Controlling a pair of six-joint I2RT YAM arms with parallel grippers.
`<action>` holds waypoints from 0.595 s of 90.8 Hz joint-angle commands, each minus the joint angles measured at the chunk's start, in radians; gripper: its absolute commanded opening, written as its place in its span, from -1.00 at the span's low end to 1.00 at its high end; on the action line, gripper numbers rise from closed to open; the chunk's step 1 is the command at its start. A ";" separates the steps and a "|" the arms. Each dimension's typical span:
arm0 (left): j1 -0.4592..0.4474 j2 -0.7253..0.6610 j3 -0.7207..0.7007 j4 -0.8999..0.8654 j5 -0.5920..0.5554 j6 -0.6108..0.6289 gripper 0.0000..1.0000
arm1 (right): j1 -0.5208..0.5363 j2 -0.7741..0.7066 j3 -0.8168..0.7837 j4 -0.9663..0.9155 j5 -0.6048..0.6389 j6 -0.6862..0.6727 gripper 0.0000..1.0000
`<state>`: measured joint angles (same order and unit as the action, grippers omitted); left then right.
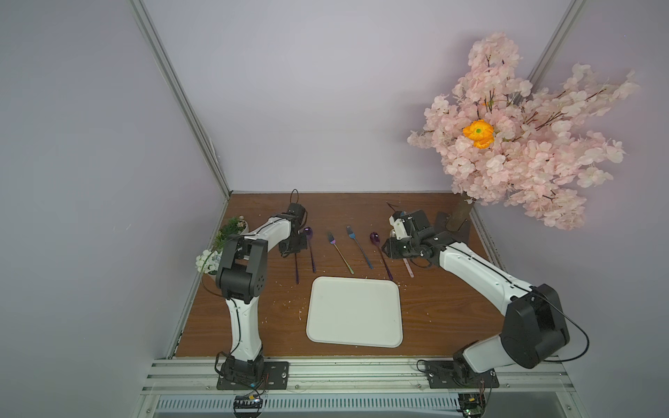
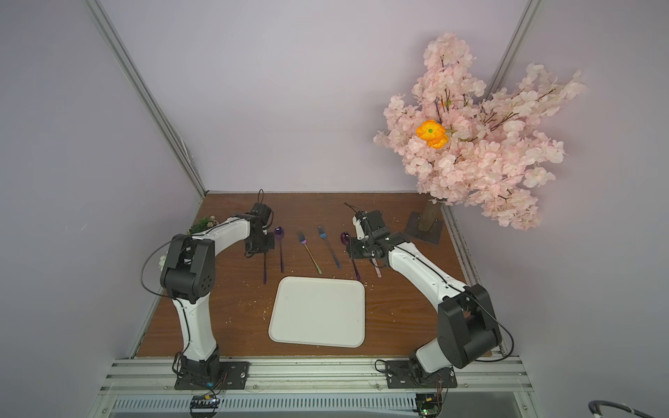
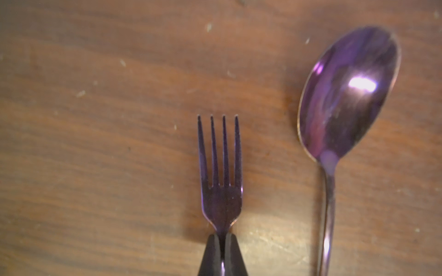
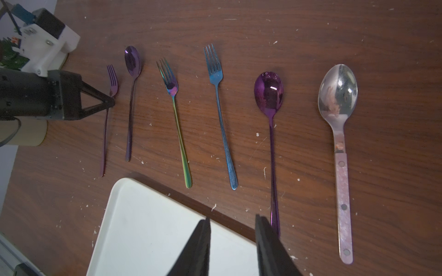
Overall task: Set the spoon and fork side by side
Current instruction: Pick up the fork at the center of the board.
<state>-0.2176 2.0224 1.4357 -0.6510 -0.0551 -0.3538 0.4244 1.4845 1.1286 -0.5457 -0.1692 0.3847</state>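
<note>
Two pieces lay parallel on the bench [image 3: 95, 143]: the left hand [image 3: 222, 240] gripped the purple fork [image 3: 221, 203] at its neck, probably to line it up with the purple spoon [image 3: 346, 95] just beside it. The right hand [image 4: 233, 229] hovered open and empty.

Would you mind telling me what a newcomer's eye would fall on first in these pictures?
The pink blossom tree with one orange flower towers over the far right corner of the wooden table. Beyond the white tray lies a row of coloured cutlery, and at its left end the left gripper is shut on a small purple fork beside a purple spoon.
</note>
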 commanded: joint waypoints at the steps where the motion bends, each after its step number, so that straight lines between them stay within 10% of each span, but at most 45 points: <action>1: -0.005 -0.070 -0.021 -0.054 0.047 -0.025 -1.00 | 0.004 -0.002 -0.009 0.005 -0.004 -0.007 -0.30; 30: -0.040 -0.232 -0.100 -0.142 0.107 -0.042 -1.00 | 0.005 0.003 0.002 0.006 -0.010 -0.012 -0.31; 54: -0.259 -0.280 -0.151 -0.175 0.203 -0.146 -1.00 | 0.004 -0.012 -0.014 0.005 -0.009 0.000 -0.31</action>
<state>-0.3786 1.7451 1.3087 -0.7780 0.0780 -0.4309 0.4244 1.4845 1.1282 -0.5453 -0.1787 0.3817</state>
